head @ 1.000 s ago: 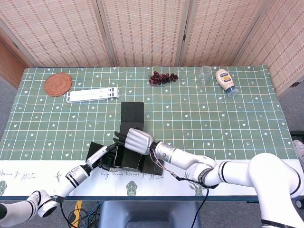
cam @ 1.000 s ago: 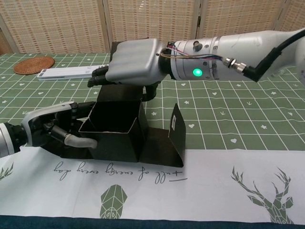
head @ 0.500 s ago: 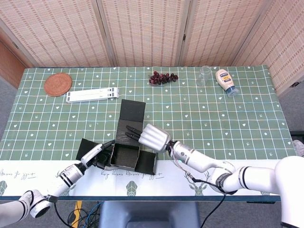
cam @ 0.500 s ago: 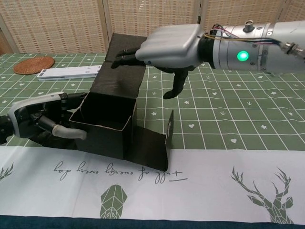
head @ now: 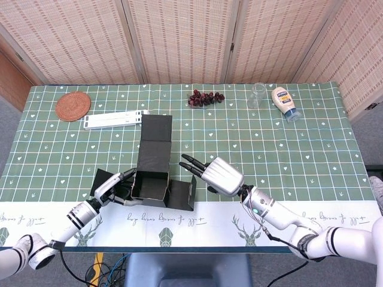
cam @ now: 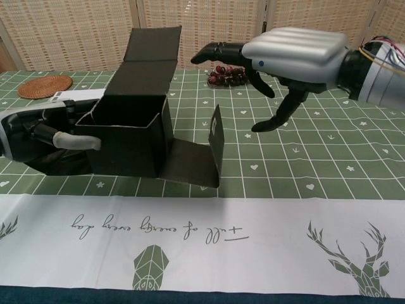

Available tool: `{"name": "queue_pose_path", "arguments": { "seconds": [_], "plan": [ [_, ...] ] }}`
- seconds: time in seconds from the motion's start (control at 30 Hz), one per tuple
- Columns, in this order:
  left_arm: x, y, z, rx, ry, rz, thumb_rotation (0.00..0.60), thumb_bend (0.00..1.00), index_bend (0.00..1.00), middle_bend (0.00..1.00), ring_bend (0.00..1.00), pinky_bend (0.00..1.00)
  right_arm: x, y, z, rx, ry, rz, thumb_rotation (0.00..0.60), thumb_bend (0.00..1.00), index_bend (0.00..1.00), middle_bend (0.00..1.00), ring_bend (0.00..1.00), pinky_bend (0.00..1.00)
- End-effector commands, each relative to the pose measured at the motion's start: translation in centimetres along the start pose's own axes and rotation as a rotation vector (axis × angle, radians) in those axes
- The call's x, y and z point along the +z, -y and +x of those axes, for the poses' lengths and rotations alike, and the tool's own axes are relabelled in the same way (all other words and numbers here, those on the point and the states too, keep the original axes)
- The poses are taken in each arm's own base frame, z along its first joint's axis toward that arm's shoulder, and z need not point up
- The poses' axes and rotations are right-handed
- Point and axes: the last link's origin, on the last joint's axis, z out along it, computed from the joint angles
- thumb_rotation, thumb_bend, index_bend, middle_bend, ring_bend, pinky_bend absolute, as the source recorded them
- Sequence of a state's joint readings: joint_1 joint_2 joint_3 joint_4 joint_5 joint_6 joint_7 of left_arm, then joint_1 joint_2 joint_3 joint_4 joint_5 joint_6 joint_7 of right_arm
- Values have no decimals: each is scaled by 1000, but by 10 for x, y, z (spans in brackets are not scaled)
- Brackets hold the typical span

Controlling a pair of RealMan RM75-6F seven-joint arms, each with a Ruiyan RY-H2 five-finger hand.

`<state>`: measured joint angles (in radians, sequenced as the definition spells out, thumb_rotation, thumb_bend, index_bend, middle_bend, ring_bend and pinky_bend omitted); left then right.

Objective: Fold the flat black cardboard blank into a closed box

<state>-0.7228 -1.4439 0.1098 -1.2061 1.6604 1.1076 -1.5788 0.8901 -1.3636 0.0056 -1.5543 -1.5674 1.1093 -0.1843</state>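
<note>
The box (head: 149, 179) has moved left since a second ago, and the right hand (head: 216, 174) has pulled back off it to the right. At the left, the left hand (head: 114, 188) grips the box's left wall — the thumb against the front wall. The box is held open-topped above the table, near its front edge, lid flap raised behind — right flap (cam: 214, 136) upright. The right hand hovers beside it, fingers spread, empty.

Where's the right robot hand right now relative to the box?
In both views the right robot hand hovers open, just right of the half-folded black cardboard box, past its raised side flap and touching nothing. The left robot hand is against the box's opposite side.
</note>
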Motion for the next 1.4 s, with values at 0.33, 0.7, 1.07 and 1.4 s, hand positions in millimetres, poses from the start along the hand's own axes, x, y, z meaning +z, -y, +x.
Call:
{"name": "queue_pose_path", "arguments": {
  "seconds": [0.33, 0.7, 1.07, 1.4],
  "plan": [
    [-2, -28, 20, -119, 13, -7, 600, 199, 209, 127, 652, 832, 7, 20, -35, -26, -186, 11, 600, 9, 0, 6, 655, 1000],
    [-5, -31, 23, -117, 35, 9, 600, 199, 207, 127, 652, 832, 35, 40, -42, -47, -371, 44, 600, 4, 0, 0, 637, 1000],
    [0, -25, 18, -52, 59, 35, 600, 199, 206, 127, 651, 831, 58, 54, -36, -82, -462, 116, 600, 38, 0, 34, 637, 1000],
    [3, -20, 16, 49, 67, 38, 600, 199, 206, 127, 650, 831, 70, 64, -35, -90, -440, 149, 600, 38, 0, 64, 637, 1000]
  ]
}}
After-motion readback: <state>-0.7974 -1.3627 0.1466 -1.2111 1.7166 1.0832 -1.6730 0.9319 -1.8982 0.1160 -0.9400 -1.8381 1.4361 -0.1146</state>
